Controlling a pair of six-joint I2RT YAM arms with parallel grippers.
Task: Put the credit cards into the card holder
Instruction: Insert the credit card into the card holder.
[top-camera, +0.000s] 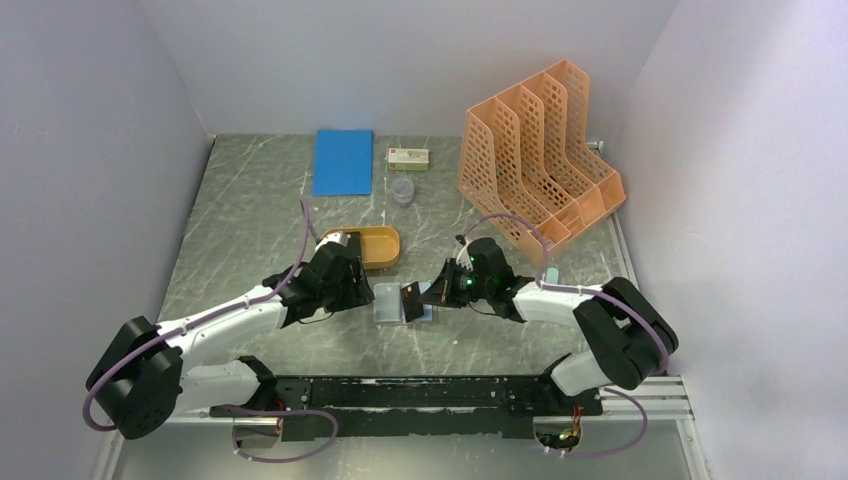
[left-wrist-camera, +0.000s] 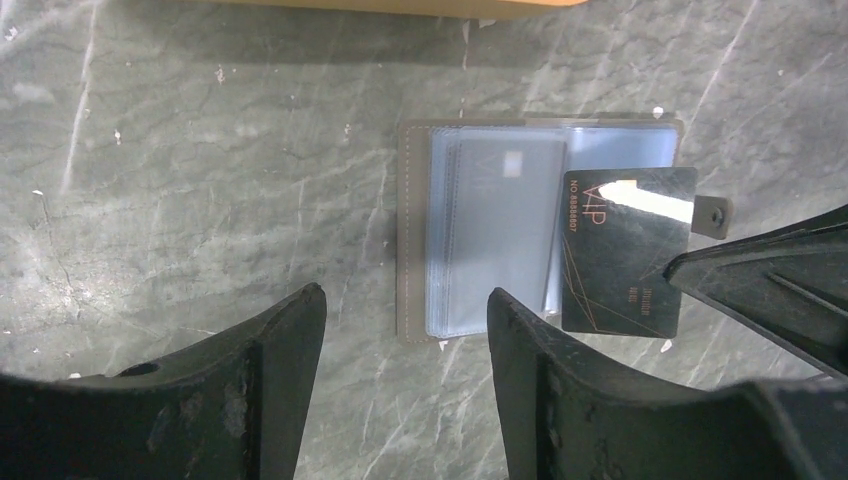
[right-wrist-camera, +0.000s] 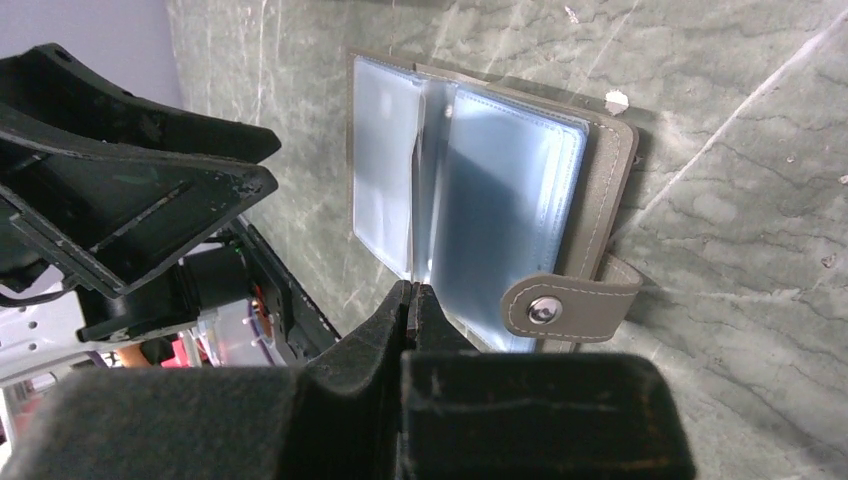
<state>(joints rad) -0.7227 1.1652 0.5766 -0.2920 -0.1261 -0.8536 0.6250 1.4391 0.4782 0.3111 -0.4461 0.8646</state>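
The card holder (top-camera: 385, 302) lies open on the table between the two arms, its clear bluish sleeves (left-wrist-camera: 490, 240) facing up and its grey-brown snap strap (right-wrist-camera: 565, 305) at one side. My right gripper (right-wrist-camera: 413, 292) is shut on a black credit card (left-wrist-camera: 625, 255) with gold "VIP" lettering. It holds the card tilted over the holder's right half. In the right wrist view the card shows only edge-on between the jaws. My left gripper (left-wrist-camera: 405, 305) stands open just short of the holder's near left corner, with nothing between its fingers (left-wrist-camera: 285, 350).
An orange oval tray (top-camera: 372, 246) sits just behind the left gripper. Farther back are a blue notebook (top-camera: 342, 161), a small box (top-camera: 408, 157), a clear cup (top-camera: 403, 190) and an orange perforated file rack (top-camera: 535, 165). Walls close in both sides.
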